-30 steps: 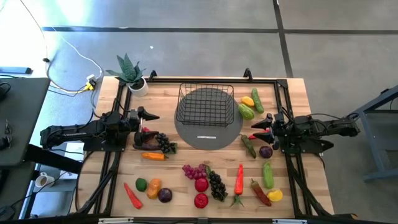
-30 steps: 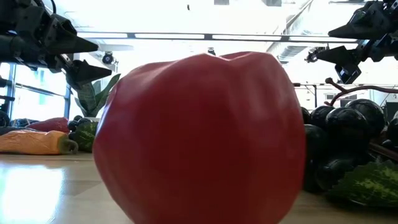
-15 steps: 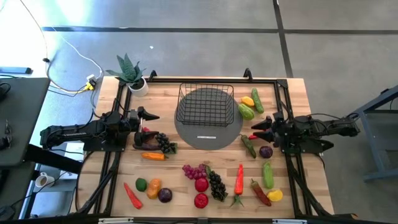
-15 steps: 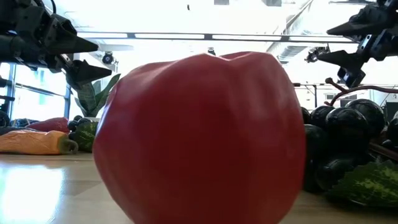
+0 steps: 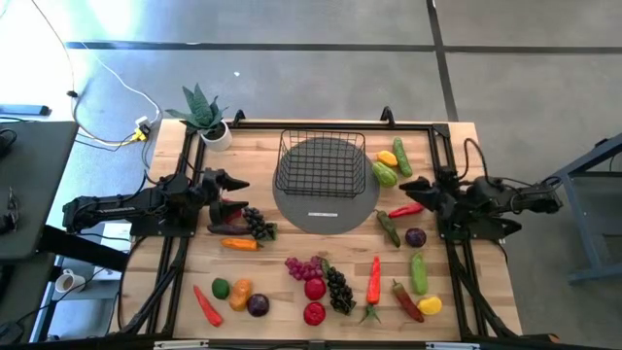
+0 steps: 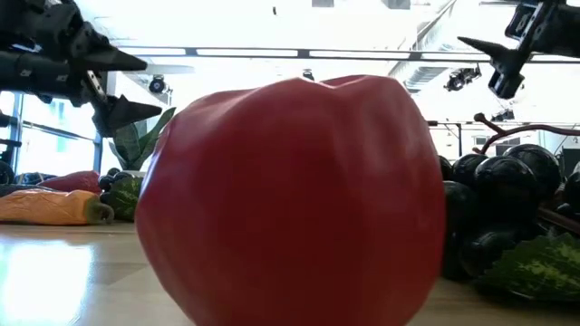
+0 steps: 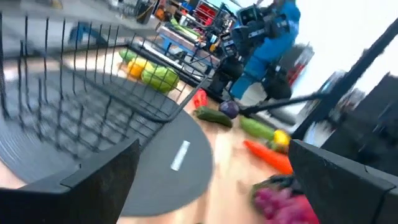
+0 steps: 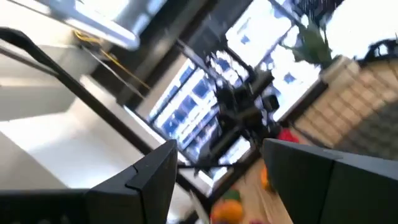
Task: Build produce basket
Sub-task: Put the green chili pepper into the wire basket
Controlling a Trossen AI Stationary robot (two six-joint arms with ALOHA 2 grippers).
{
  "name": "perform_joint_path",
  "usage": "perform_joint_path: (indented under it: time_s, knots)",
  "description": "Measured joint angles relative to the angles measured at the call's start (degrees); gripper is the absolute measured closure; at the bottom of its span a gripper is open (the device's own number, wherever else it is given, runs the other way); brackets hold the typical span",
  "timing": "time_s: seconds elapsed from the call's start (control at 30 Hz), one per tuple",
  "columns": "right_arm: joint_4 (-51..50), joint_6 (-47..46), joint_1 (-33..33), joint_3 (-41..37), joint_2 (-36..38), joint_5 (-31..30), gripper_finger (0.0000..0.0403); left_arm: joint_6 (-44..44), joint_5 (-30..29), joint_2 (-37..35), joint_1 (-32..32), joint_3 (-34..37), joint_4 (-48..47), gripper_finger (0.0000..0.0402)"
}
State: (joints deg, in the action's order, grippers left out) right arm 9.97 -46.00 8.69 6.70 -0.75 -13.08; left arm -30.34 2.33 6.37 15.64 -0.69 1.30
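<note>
Holding, right gripper [image 5: 424, 203]: its jaws stand half closed, with nothing between them. A slim red toy chilli lies on the table beside it, toward the basket.
Right gripper place: at about 4 o'clock from the basket, raised off the wooden table [image 5: 292, 248], high enough to clear the wire wall.
Basket: the black wire-grid basket [image 5: 321, 137] sits at 12 o'clock on the table, on a flat grey round disc [image 5: 326, 209]. No produce shows inside it.
Left gripper [image 5: 233, 192]: fingers spread wide and holding nothing. It hovers at 8 o'clock from the basket over a dark grape bunch [image 5: 258, 224], likely lined up for a later pick.
Loose produce: green and yellow pieces [image 5: 387, 167] lie just beside the basket at 3 o'clock, and many more spread toward 6 o'clock.
Low view: a big red toy fruit [image 6: 290, 199] close to the lens hides the basket.
Stage, judged: early, with nothing being carried yet.
</note>
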Motion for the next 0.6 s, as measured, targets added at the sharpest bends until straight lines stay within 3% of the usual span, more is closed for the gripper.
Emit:
perform_joint_path:
  time_s: [0.17, 0.33, 0.6]
  knots:
    - [4.44, 0.38, -0.01, 0.02, 0.00, -1.96, 0.0181, -12.38, -0.01, 0.00, 0.00, -0.01, 0.01, 0.0004]
    - [4.15, -0.49, -0.01, 2.13, -2.16, -1.97, 0.0181, -16.42, 0.00, 0.00, 0.00, -0.02, 0.02, 0.0004]
    - [-13.16, -0.48, -0.02, 14.52, -13.13, -1.97, 0.0181, -20.77, 0.00, 0.00, 0.02, -0.02, 0.02, 0.0004]
